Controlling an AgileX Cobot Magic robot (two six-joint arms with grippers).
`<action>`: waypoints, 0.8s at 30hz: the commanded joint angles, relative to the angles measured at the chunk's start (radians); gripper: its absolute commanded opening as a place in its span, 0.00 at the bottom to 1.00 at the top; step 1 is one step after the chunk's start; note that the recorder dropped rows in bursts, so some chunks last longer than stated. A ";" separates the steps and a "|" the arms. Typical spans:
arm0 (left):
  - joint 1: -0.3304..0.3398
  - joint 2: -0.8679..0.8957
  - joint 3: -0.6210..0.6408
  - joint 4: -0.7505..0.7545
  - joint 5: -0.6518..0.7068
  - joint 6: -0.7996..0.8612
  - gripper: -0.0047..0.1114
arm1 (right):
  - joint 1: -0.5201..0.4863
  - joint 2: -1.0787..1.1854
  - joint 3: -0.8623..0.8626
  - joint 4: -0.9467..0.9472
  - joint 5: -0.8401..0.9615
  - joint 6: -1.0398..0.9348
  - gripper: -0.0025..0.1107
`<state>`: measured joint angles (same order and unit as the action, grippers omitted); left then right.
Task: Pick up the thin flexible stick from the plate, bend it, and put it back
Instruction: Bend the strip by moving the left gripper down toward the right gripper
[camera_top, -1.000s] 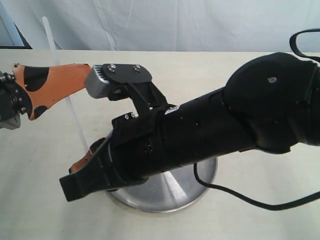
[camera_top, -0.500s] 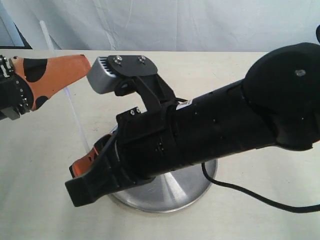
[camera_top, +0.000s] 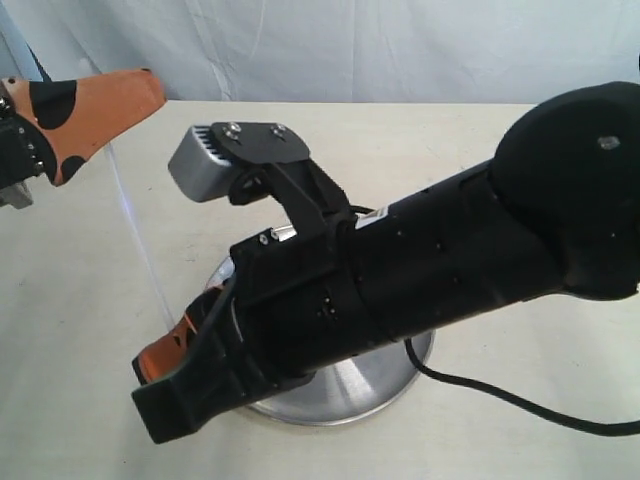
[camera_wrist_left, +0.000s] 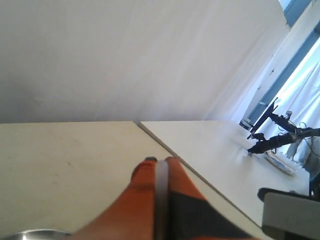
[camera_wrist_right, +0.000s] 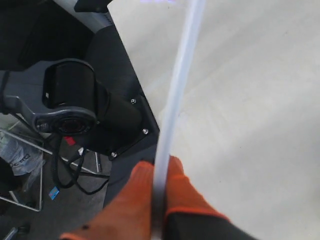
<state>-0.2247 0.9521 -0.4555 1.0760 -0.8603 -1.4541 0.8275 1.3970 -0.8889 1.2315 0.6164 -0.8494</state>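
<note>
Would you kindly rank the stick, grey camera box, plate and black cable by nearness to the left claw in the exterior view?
1. Stick, held in the left claw.
2. Grey camera box, to its right.
3. Plate, lower centre.
4. Black cable, lower right.

A stick slants from the fingers of the left gripper down to those of the right gripper. Just beside the lower fingers, a plate sits under the black arm.
</note>
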 joint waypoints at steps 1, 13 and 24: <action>-0.008 0.002 -0.032 0.129 0.028 0.030 0.04 | 0.000 -0.077 -0.004 0.000 -0.033 -0.009 0.01; -0.206 0.002 -0.140 0.165 0.027 0.042 0.04 | 0.000 -0.177 -0.004 -0.437 -0.143 0.408 0.01; -0.209 0.017 -0.152 0.405 0.175 -0.069 0.04 | 0.001 -0.202 -0.004 -0.477 -0.083 0.503 0.01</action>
<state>-0.4207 0.9527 -0.6079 1.3409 -0.6899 -1.4424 0.8360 1.2213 -0.8810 0.7328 0.5905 -0.3483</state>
